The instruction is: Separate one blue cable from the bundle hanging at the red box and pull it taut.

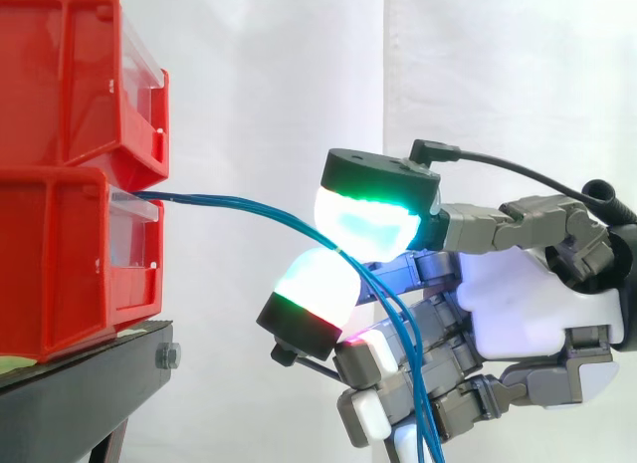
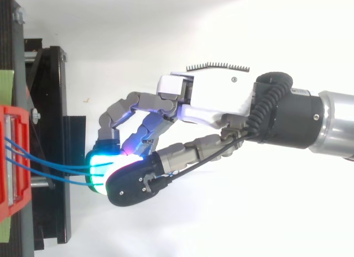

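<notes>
Where the arm comes in from the right of the side view, the hand [image 1: 518, 294] is curled, with two glowing pads brought together at its front. The upper pad [image 1: 366, 224] shines green and cyan, and the lower pad [image 1: 314, 289] shines white with green and red bands. The blue cables [image 1: 239, 206] pass between these two pads, so the hand is clamped on them. How many strands the pads actually grip cannot be told.

Behind the pinch the strands drop past the curled fingers and leave the bottom edge of the view. Ahead of it they rise in a gentle bow, not a straight line, to the front lip of the lower red bin [image 1: 60, 264]. From above, three strands [image 2: 50, 169] run from the bin to the cyan-lit fingertips [image 2: 98, 163], still spread apart there.

Beyond, the upper red bin [image 1: 70, 75] sits stacked on the lower one. Both rest on the black stand [image 1: 80, 383], well apart from the hand. Farthest back hangs the white curtain [image 1: 259, 85].
</notes>
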